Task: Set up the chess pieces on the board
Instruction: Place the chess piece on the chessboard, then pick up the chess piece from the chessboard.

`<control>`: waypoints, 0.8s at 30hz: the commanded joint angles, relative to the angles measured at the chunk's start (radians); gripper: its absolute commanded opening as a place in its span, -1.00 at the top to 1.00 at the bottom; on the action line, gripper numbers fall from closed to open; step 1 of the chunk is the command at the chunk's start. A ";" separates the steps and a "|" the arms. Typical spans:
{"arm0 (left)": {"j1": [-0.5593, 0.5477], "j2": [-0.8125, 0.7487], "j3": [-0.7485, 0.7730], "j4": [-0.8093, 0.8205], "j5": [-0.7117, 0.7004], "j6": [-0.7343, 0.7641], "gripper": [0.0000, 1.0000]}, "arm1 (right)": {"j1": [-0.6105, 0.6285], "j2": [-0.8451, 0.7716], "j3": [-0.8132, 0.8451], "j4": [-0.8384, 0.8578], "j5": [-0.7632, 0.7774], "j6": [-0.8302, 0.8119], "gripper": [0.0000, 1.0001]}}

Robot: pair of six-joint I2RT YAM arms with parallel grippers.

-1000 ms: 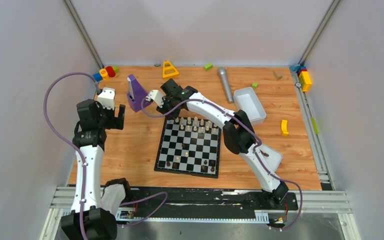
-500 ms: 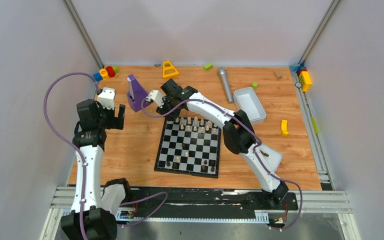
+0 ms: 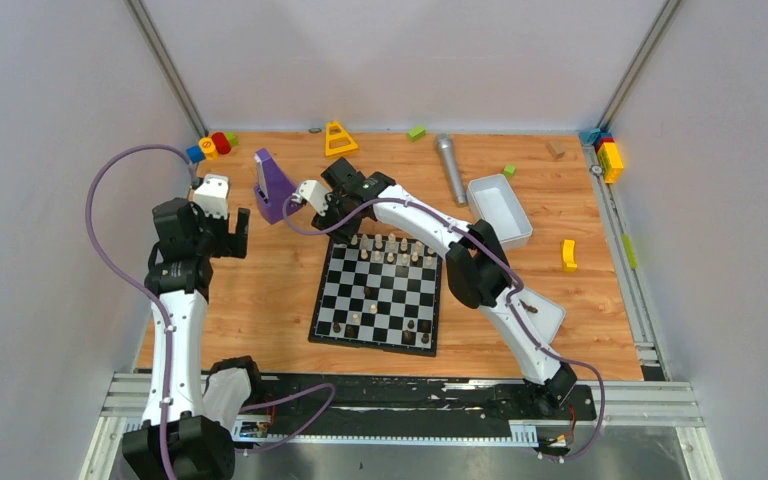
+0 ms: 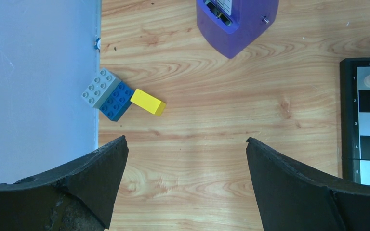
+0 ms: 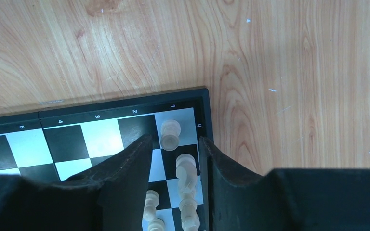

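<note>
Over the board's point(image 3: 397, 292) upper-left corner, the right gripper point(image 5: 175, 144) stands loosely parted astride a cream piece point(image 5: 185, 169), seemingly seating it, while the left gripper point(image 4: 185, 140) hangs spread wide and empty at frame left.

One board point(image 3: 405, 290). Cream pieces point(image 3: 391, 240): about a dozen, too small for a sure count. Dark pieces point(image 3: 410, 325): more than five. White trays point(image 3: 498, 210): two. Green blocks point(image 3: 416, 132): four. Purple stand point(image 3: 275, 187): one.
</note>
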 commanded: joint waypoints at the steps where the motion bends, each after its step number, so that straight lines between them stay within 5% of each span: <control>1: 0.025 0.001 0.025 0.041 0.011 -0.042 -1.00 | 0.004 -0.087 0.027 0.020 -0.001 0.023 0.13; 10: 0.041 0.019 0.097 0.041 0.066 -0.093 -1.00 | -0.009 -0.321 -0.134 0.069 0.001 0.063 0.04; 19: 0.027 0.065 0.151 -0.142 0.530 0.103 -1.00 | -0.116 -0.648 -0.472 0.079 -0.022 0.093 0.06; 24: -0.170 0.052 0.139 -0.237 0.541 0.227 -1.00 | -0.241 -0.870 -0.767 0.140 -0.123 0.132 0.08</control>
